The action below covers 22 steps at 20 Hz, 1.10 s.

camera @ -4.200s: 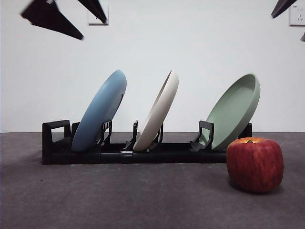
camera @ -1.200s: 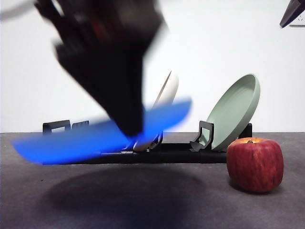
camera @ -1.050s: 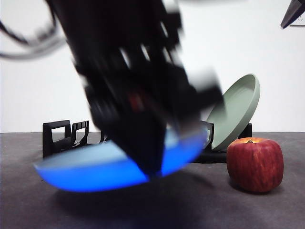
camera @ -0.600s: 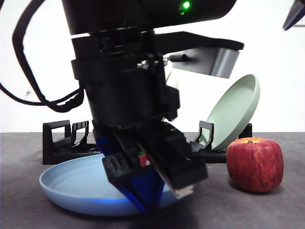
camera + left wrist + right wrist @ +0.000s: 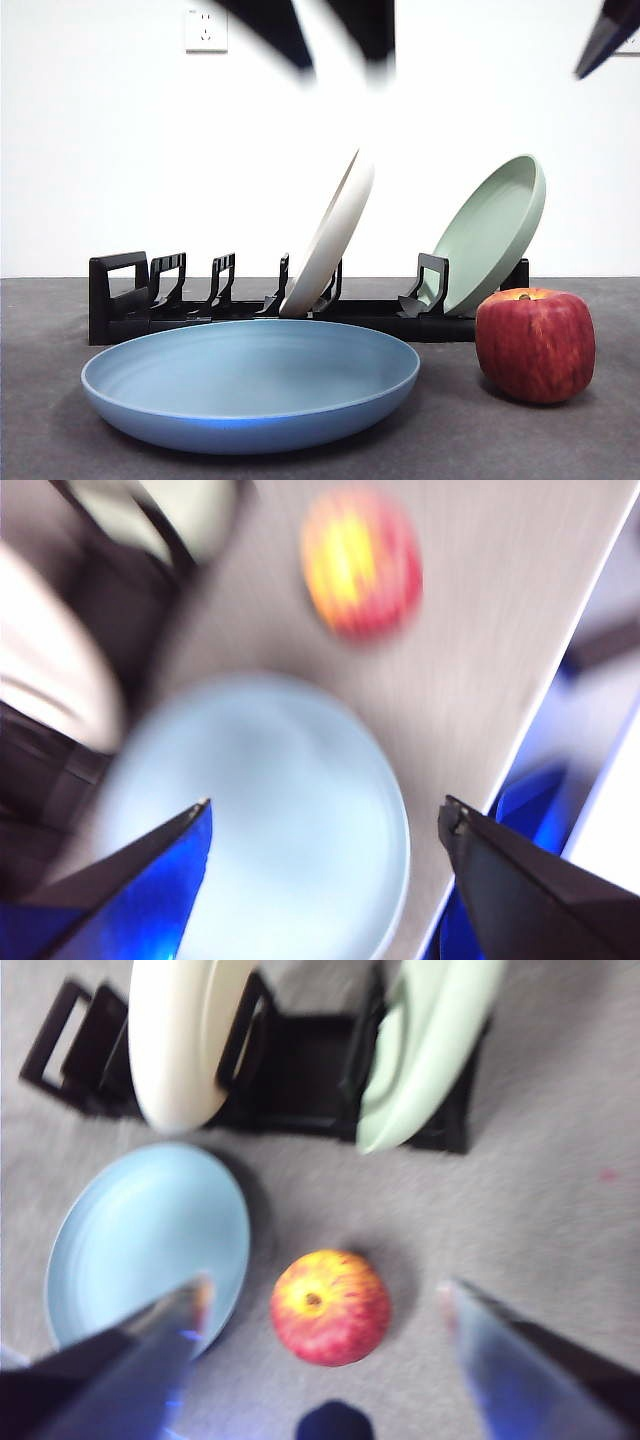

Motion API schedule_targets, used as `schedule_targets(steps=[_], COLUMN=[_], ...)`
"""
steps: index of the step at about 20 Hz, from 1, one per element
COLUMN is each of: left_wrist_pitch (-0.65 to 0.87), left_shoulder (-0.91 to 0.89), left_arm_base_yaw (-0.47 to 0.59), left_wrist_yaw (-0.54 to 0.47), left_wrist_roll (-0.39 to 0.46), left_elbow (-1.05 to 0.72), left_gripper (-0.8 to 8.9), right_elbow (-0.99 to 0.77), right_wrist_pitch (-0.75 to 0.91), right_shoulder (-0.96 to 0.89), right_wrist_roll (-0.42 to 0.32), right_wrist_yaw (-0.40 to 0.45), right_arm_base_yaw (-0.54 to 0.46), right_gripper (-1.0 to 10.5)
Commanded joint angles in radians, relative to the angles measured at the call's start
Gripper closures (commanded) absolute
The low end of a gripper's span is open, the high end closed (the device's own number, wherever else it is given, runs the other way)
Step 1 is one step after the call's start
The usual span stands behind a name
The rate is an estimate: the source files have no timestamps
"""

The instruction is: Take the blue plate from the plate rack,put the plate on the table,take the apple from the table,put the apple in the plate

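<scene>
Our right gripper (image 5: 320, 1305) hangs wide open and empty, the apple (image 5: 331, 1306) directly beneath it; our left gripper (image 5: 325, 820), also open, hovers above the blue plate (image 5: 260, 820).

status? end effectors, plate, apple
Both end effectors open, empty: left, right. Blue plate flat on table. Apple beside it, unobstructed.

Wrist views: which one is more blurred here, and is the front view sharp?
Left wrist view: heavily smeared, the apple and blue plate lack edges. Right wrist view: only mildly soft. Front view: things sharp, only the dark arm tips at the top edge blurred.
</scene>
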Motion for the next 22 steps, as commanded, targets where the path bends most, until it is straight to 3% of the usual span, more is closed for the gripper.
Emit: schedule_targets(steps=[1, 6, 10, 19, 20, 22], left_wrist_pitch=[-0.045, -0.14, -0.151, -0.261, -0.275, -0.286], left_shoulder=[-0.108, -0.272, -0.369, -0.464, -0.463, -0.463], left_arm_base_yaw=[-0.002, -0.002, -0.002, -0.002, -0.002, -0.002], left_wrist_yaw=[-0.055, -0.154, -0.181, -0.259, -0.259, -0.259], left_wrist_roll=[0.008, 0.027, 0.031, 0.026, 0.026, 0.026], left_elbow=[0.122, 0.374, 0.454, 0.458, 0.458, 0.458], left_gripper=[4.33, 4.36, 4.36, 4.36, 4.36, 4.36], right_elbow=[0.004, 0.004, 0.004, 0.004, 0.004, 0.004], right_wrist_pitch=[0.021, 0.064, 0.088, 0.148, 0.148, 0.147], right_shoulder=[0.037, 0.154, 0.298, 0.636, 0.657, 0.666], right_wrist_roll=[-0.009, -0.009, -0.006, 0.004, 0.013, 0.029], right_wrist_yaw=[0.054, 0.197, 0.324, 0.339, 0.339, 0.338], right_arm_base_yaw=[0.053, 0.219, 0.331, 0.381, 0.381, 0.381], right_gripper=[3.4, 3.4, 3.4, 3.6, 4.2, 7.7])
